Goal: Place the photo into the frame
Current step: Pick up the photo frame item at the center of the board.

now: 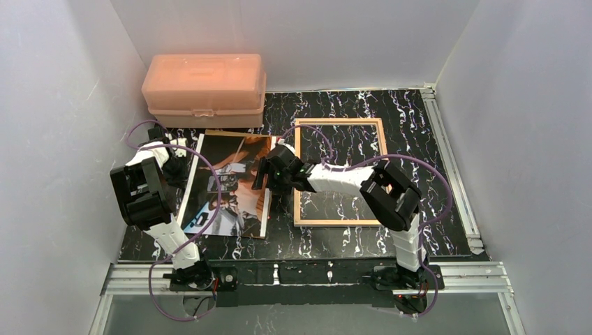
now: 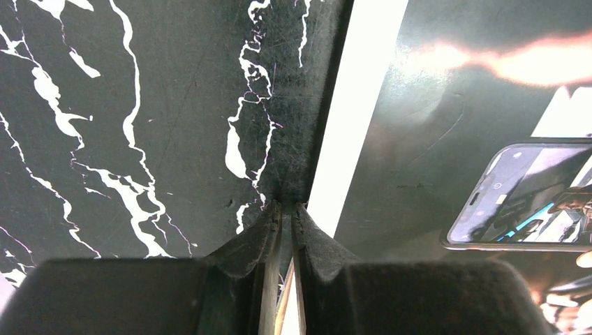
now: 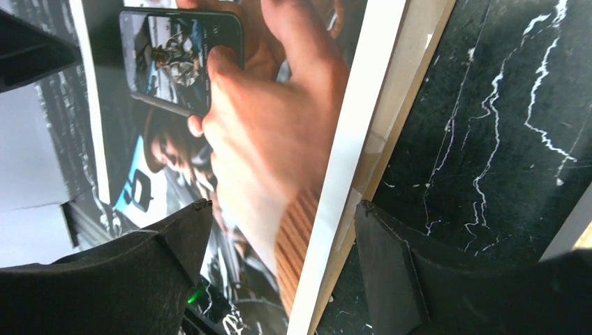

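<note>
Black white-veined tabletop (image 1: 419, 139) between white walls (image 1: 56, 105), photo (image 1: 234, 188) lay face up just left of the frame (image 1: 340, 123); we saw the left gripper (image 2: 286, 209) pinched nearly shut on the photo's white border; right gripper (image 3: 283, 206) gaped wide astride its other edge, gripping nothing; its printed marks unreadable

no legible text, none on the photo (image 1: 241, 199)

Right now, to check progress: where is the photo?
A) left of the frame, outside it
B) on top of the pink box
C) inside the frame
A: the photo lies to the left of the frame, with a gap of table between their edges.
</note>
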`<state>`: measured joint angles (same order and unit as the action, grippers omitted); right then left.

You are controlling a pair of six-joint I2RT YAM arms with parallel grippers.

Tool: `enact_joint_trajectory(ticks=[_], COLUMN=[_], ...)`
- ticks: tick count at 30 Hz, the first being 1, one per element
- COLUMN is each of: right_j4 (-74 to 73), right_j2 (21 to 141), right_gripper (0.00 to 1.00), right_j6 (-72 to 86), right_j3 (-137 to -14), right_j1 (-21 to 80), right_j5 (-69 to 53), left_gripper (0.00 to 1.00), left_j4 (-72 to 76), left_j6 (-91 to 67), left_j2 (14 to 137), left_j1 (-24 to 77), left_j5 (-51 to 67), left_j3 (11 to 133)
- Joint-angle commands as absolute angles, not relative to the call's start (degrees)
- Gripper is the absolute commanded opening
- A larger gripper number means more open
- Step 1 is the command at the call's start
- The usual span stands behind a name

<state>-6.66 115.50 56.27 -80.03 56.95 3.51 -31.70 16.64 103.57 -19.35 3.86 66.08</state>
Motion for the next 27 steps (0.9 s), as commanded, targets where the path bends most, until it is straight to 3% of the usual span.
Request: enact_joint_trajectory(ticks=[1, 15, 27], right_j4=[17.4, 46.4, 54.2], right_j2=[109.9, 110.1, 117.4], right_gripper=[0.8, 0.79, 0.78], right_j6=[60.0, 68.2, 73.2], right_j3=[-75.7, -65.3, -67.6], right_j1=[57.1, 55.8, 55.7], right_j5=[-6.3, -12.3, -18.1], left_gripper=[0.1, 0.1, 0.1], left_j4=[-35.9, -36.0, -36.5], left_j6=[16.6, 16.5, 16.8], left_j2=[106.8, 106.5, 106.5], left_j1=[-18.9, -18.9, -18.9], left_j5=[7.1, 7.2, 7.4], left_j3=[62.7, 62.5, 62.8])
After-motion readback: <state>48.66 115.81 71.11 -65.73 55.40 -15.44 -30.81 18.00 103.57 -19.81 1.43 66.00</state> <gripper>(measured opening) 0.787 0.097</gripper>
